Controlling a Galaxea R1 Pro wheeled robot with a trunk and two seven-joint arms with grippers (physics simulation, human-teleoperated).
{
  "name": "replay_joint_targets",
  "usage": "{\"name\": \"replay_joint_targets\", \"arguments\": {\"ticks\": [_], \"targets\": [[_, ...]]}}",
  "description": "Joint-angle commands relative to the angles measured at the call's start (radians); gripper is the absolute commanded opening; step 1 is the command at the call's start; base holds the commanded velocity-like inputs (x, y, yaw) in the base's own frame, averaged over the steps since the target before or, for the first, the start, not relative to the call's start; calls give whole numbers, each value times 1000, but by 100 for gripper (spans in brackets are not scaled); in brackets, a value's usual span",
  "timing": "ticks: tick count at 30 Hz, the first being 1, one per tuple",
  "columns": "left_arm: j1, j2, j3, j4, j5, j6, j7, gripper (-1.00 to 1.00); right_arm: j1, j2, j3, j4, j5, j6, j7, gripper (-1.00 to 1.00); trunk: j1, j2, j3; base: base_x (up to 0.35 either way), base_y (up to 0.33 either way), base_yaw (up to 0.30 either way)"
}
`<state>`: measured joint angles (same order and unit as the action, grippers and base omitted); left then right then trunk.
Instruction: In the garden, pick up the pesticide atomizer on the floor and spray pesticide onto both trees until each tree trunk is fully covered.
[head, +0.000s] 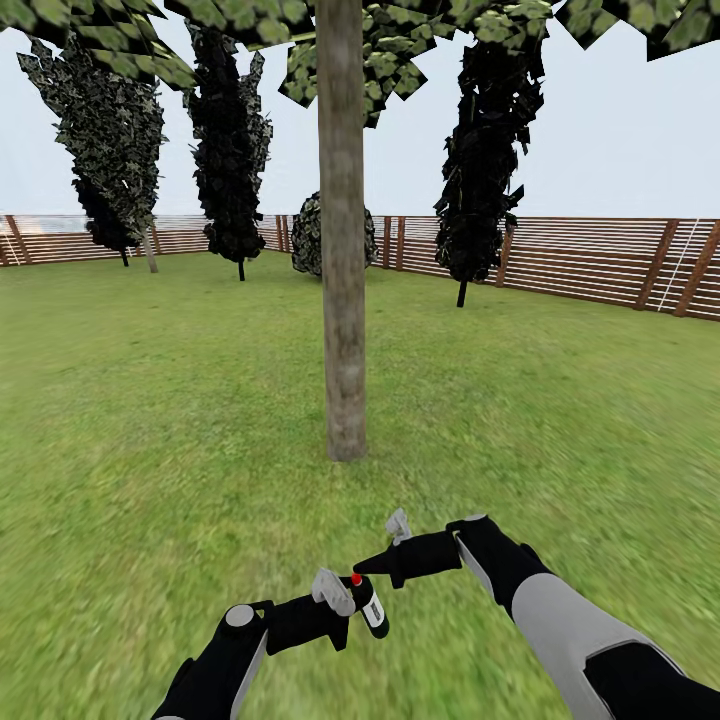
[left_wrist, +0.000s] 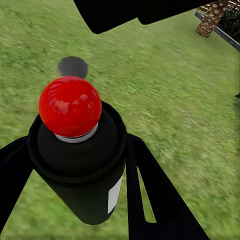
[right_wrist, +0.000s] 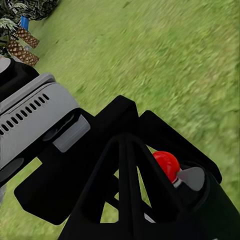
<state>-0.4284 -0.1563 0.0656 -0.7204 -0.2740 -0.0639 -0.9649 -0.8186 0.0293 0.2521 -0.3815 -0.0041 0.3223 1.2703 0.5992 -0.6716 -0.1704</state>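
One tree trunk (head: 343, 250), straight with grey-brown bark, rises from the lawn directly ahead, and its blocky green canopy (head: 400, 40) spreads across the top of the head view. My left gripper (head: 362, 606) is shut on the pesticide atomizer (head: 372, 608), a black can with a white label. The can's round red cap (left_wrist: 70, 106) faces the left wrist camera, with a black finger (left_wrist: 150, 190) on either side. My right gripper (head: 362, 566) is shut, and its pointed tip sits just above the red cap (right_wrist: 166, 165), holding nothing.
Dark narrow conifers (head: 230, 150) (head: 485, 160) and a round bush (head: 310, 235) stand behind the trunk, before the brown slat fence (head: 600, 260). Lawn (head: 150, 400) spreads around the trunk. Palm-like plants (right_wrist: 22, 47) (left_wrist: 212, 17) edge the wrist views.
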Motion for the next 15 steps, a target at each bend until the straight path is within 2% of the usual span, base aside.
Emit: {"name": "replay_joint_targets", "arguments": {"ticks": [1,15], "targets": [[-1,-2,7,-1,-10,-7,-6,-100,-1,0,1,-1,0,10,3,-100,0,-1,-2,0,0,0],[-1,-2,7,-1,-10,-7,-6,-100,-1,0,1,6,0,9,3,-100,0,-1,-2,0,0,0]]}}
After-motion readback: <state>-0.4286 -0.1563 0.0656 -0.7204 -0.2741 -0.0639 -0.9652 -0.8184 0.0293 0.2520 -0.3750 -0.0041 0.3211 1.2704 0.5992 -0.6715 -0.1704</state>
